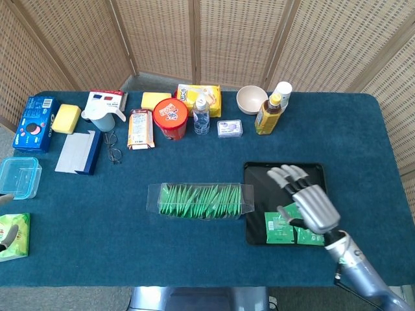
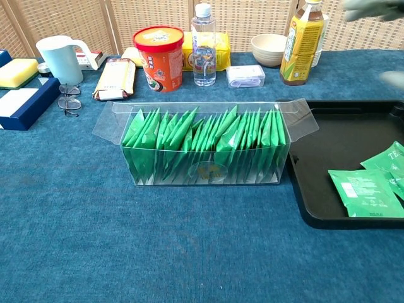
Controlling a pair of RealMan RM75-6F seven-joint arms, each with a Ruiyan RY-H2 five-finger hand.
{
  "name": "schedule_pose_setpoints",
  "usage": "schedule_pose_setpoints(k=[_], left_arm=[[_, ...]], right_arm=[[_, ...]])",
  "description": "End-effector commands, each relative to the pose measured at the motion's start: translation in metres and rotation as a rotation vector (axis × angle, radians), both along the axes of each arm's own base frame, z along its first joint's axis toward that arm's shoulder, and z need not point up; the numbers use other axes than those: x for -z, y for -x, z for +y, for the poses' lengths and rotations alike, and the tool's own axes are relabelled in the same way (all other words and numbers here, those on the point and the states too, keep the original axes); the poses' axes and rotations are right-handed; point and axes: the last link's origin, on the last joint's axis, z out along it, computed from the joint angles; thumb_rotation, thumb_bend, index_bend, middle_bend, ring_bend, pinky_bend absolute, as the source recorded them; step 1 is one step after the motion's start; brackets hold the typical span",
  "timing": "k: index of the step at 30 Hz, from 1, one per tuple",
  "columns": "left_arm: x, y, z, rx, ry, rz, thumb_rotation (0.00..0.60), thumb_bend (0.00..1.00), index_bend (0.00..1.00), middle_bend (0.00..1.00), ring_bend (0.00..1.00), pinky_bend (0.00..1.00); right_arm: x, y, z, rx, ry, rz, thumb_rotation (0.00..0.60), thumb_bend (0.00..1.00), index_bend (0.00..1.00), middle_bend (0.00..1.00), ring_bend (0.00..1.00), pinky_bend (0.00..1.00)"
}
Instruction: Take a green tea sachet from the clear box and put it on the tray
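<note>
Hovering over the black tray (image 1: 253,170), my right hand (image 1: 305,202) is spreading its fingers and holding nothing. Directly beneath my palm, green tea sachets (image 2: 365,193) are lying flat on the tray floor. Off toward my thumb side, the clear box (image 2: 208,146) is standing packed with more sachets upright on edge. I am judging each sachet to be light, thin, flexible and a little slick, so pinching a top edge sticking up from the row looks best, pulling straight upward. Of my left hand I am seeing only the fingertips.
</note>
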Motion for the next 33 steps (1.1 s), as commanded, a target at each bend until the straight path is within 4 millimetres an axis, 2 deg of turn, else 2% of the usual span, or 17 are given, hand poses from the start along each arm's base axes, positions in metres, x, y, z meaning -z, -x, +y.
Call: schedule_pose_setpoints(k=[1, 8, 14, 23, 33], left_arm=[[0.0, -0.001, 0.002, 0.006, 0.003, 0.003, 0.6, 0.31, 0.24, 0.25, 0.21, 0.3], [0.004, -0.001, 0.005, 0.001, 0.022, -0.003, 0.6, 0.31, 0.24, 0.25, 0.21, 0.3], [0.006, 0.001, 0.006, -0.006, 0.03, -0.004, 0.6, 0.31, 0.24, 0.25, 0.21, 0.3], [0.008, 0.004, 0.005, -0.015, 0.034, -0.01, 0.6, 0.31, 0.24, 0.25, 0.21, 0.3], [0.006, 0.007, 0.001, -0.024, 0.026, -0.009, 0.6, 0.31, 0.24, 0.25, 0.21, 0.3]], right_arm=[[0.018, -0.025, -0.003, -0.069, -0.072, -0.008, 0.6, 0.44, 0.0, 0.0, 0.0, 0.05], [0.053, -0.063, -0.007, -0.159, -0.189, 0.025, 0.6, 0.42, 0.0, 0.0, 0.0, 0.05], [0.074, -0.084, -0.014, -0.19, -0.21, 0.048, 0.6, 0.41, 0.0, 0.0, 0.0, 0.05], [0.104, -0.098, -0.032, -0.193, -0.196, 0.097, 0.6, 0.4, 0.0, 0.0, 0.0, 0.05], [0.109, -0.101, -0.059, -0.154, -0.168, 0.14, 0.6, 0.4, 0.0, 0.0, 0.0, 0.05]])
